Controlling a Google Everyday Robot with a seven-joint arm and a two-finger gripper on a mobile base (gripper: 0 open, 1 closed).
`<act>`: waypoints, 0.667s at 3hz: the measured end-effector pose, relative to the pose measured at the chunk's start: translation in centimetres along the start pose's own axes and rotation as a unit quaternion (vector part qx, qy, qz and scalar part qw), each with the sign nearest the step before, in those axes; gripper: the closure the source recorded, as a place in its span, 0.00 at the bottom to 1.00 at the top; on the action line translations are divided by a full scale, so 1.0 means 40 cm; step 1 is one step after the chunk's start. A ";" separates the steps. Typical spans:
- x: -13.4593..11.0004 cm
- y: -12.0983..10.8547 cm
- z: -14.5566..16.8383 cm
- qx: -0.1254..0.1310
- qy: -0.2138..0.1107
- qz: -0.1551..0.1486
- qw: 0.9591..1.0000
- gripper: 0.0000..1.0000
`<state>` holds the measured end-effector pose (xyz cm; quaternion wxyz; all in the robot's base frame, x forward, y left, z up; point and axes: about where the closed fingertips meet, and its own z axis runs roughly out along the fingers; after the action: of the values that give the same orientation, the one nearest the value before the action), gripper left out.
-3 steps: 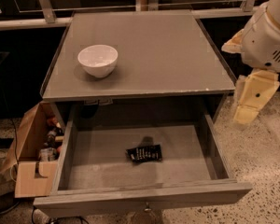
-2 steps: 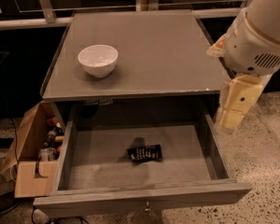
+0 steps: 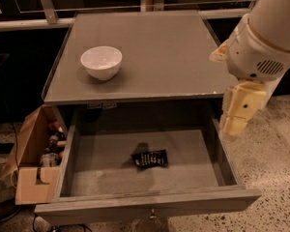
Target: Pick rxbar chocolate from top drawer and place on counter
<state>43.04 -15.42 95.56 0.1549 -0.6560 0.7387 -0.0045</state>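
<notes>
Right now the gripper (image 3: 235, 123) is hanging at the right of the scene, just off the front right corner of the counter (image 3: 164, 57) and above the right wall of the top drawer (image 3: 150, 200). It is pointing downward from the bulky white arm (image 3: 266, 42). It is carrying nothing that shows, and it is wide open.

The rxbar chocolate (image 3: 150, 158) is lying flat on the drawer's grey bottom, roughly in the middle (a little skewed, with its pale lettering facing up). It is sitting well apart from the gripper and touching none of the drawer walls. The top drawer is standing open beneath the counter, with its small knob just showing below the front edge.

On the counter a white bowl (image 3: 101, 62) is sitting upright toward the left side. A cardboard box (image 3: 31, 185) is resting on the speckled floor (image 3: 280, 178) just left of the drawer, holding what look like bottles.
</notes>
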 end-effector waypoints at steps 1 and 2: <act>-0.047 -0.016 0.186 -0.035 0.004 -0.013 0.999 0.00; -0.047 -0.016 0.188 -0.036 0.004 -0.013 0.999 0.00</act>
<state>45.60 -12.20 88.94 0.1282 -0.6708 0.7303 0.0173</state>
